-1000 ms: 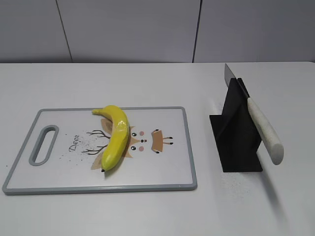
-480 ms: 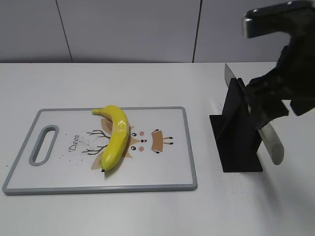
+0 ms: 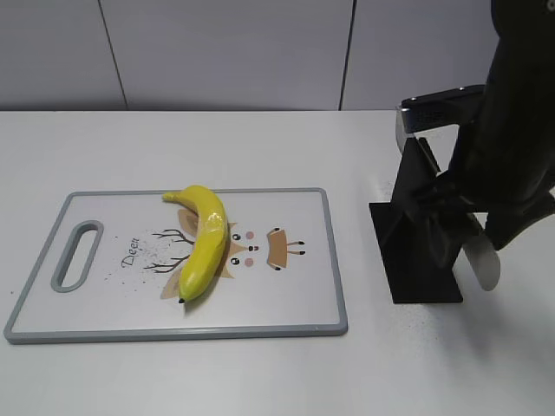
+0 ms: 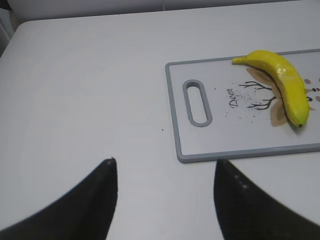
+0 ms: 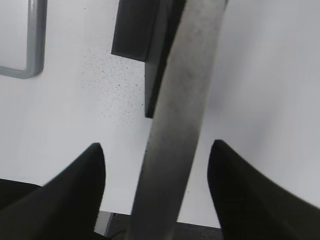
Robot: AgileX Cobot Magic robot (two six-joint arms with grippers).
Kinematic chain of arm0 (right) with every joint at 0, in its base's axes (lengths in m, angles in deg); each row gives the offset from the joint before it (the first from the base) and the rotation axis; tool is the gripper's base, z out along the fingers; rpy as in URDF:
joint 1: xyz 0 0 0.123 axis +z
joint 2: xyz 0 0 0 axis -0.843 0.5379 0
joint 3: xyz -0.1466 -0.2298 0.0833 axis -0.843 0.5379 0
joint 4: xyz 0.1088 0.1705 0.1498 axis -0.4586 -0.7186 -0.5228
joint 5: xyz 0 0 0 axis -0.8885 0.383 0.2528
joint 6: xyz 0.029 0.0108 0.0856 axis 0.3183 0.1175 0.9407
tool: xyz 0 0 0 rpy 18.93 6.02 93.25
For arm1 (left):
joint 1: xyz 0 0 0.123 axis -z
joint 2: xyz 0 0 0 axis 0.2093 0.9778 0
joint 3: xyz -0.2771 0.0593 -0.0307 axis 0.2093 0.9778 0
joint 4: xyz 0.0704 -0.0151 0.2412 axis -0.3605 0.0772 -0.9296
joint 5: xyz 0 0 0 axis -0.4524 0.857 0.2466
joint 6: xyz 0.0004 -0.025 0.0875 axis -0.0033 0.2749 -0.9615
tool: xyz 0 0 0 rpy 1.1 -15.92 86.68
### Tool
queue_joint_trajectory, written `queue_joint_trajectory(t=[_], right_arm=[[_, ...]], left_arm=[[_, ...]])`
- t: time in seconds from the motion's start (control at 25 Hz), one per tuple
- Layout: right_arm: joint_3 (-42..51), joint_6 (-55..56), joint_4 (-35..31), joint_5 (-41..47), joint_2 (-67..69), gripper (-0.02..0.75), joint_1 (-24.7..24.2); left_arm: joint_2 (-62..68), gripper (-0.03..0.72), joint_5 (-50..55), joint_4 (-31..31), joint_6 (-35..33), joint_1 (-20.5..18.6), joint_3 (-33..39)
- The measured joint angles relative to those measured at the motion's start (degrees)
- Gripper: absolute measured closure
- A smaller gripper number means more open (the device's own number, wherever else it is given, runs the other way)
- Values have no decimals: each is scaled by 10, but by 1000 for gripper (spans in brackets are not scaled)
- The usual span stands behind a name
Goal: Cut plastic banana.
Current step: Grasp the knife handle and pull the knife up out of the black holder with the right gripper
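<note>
Your right tool (image 5: 152,165) is closing on either side of the knife handle (image 5: 172,130) in its black stand (image 3: 418,234), gripping nothing, your left tool (image 4: 165,192) spread wide and empty over the bench (image 4: 90,90), while the plastic banana (image 3: 203,241) lies on the cutting board (image 3: 286,295).
</note>
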Motion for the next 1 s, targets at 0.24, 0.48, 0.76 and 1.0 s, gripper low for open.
queue_joint_trajectory(t=[0.24, 0.48, 0.76, 1.0], right_arm=[[-1, 5, 1, -7, 36, 481, 0], [-1, 37, 8, -8, 20, 556, -2], [-1, 43, 9, -15, -78, 566, -2], [-12, 43, 11, -37, -153, 572, -2]], left_arm=[[0, 100, 0, 0, 0, 0, 0], [0, 100, 0, 0, 0, 0, 0], [0, 100, 0, 0, 0, 0, 0], [1, 100, -21, 0, 0, 0, -11]])
